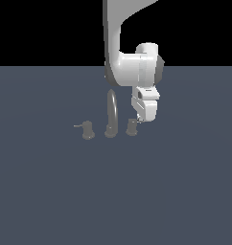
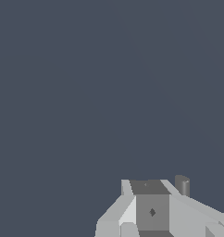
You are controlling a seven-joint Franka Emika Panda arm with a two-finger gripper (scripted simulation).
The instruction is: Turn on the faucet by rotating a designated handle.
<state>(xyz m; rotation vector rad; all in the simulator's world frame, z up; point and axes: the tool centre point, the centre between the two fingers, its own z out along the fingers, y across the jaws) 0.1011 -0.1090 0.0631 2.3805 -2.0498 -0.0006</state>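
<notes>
The faucet is a small dull-grey set on the floor; its tall arched spout stands in the middle. The handle is the short valve on the exterior view's right; its thin pale lever points right and is mostly hidden behind my gripper. My gripper hangs low, just right of the valve, with its tip at the lever. In the wrist view the fingers form one block with no gap, and the grey valve stands close beside them. Nothing is held.
The twin valve with a left-pointing lever stands at the exterior view's left of the spout. The set rests on a flat dark blue-grey floor. My white arm comes down from above, behind the spout.
</notes>
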